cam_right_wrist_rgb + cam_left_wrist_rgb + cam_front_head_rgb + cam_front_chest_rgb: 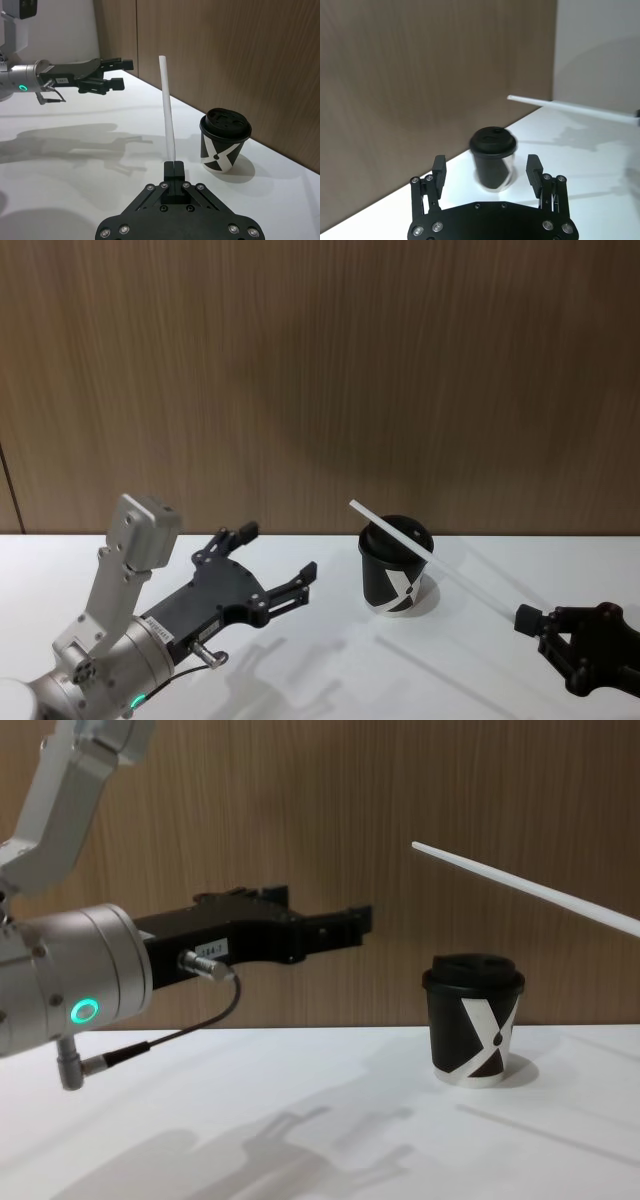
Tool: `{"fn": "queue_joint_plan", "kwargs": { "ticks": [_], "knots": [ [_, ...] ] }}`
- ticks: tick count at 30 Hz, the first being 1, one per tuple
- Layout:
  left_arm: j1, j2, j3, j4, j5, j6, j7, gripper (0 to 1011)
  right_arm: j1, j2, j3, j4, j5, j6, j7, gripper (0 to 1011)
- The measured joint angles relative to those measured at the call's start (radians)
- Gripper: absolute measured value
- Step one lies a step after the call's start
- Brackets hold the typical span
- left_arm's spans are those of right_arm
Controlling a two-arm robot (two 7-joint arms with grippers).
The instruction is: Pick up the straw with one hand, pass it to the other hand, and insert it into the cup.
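My right gripper [530, 620] is shut on one end of the white straw [400, 536] and holds it in the air at the table's right. The straw slants up and to the left, and its free end hangs above the black lidded cup [396, 585]. In the right wrist view the pads [173, 169] clamp the straw [166, 105], with the cup [225, 142] beyond it. My left gripper [277, 552] is open and held above the table left of the cup, with nothing between its fingers. From the chest, the straw [530, 890] passes above the cup [475, 1025].
The white table [320, 680] runs back to a brown wood-panel wall [320, 370]. The cup [492, 155] stands near the wall, ahead of the left gripper [486, 172]. The cup stands between the two arms.
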State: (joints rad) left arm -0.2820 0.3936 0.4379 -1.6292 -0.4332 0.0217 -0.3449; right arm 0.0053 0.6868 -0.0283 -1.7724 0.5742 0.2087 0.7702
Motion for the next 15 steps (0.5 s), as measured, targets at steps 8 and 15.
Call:
{"fn": "queue_joint_plan", "kwargs": {
  "ticks": [8, 15],
  "knots": [
    [-0.019, -0.007, -0.003, 0.013, -0.106, 0.030, -0.109, 1003, 0.001, 0.000, 0.000, 0.000, 0.000, 0.000, 0.000, 0],
    [-0.038, -0.021, -0.003, 0.035, -0.211, 0.073, -0.202, 1003, 0.000, 0.000, 0.000, 0.000, 0.000, 0.000, 0.000, 0]
  ]
}}
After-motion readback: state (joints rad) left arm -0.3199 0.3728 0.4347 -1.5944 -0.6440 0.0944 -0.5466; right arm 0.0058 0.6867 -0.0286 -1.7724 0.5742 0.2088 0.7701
